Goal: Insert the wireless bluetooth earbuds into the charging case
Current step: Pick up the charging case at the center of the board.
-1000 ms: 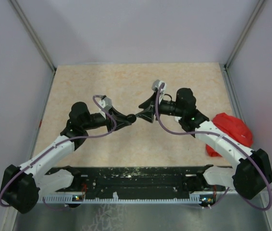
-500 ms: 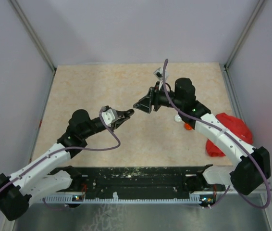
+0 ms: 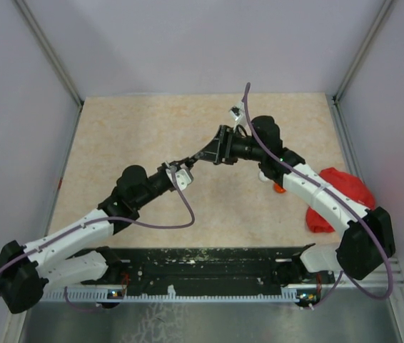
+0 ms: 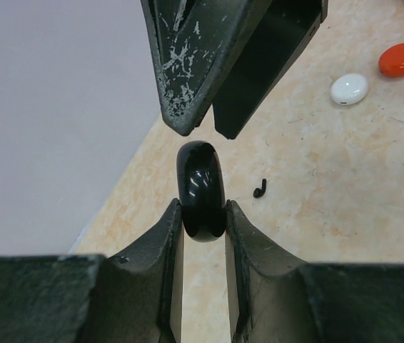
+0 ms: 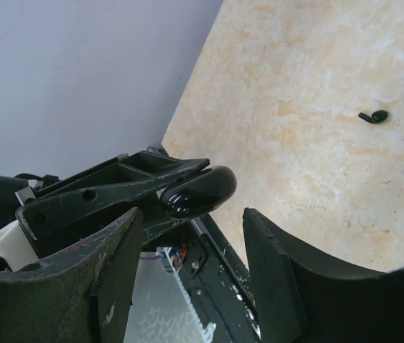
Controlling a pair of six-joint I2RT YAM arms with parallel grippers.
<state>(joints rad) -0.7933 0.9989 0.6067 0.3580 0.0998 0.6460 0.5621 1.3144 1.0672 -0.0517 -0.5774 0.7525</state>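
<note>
Our left gripper [image 4: 202, 214] clamps the black charging case [image 4: 200, 182] edge-on, long axis twelve-to-six; the right gripper [image 4: 203, 131] gapes at twelve.

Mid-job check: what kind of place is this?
Probably a lab test cell: plain grey walls on metal posts enclose a beige tabletop, with a mounting rail at its near edge.

no readable txt in any view tbh, no labels, no brands, no nrs, no signs legible

White arms [image 3: 73, 232], black joints [image 3: 132, 182], purple cables [image 3: 189, 214], paint-scuffed right pincer [image 4: 203, 131].
</note>
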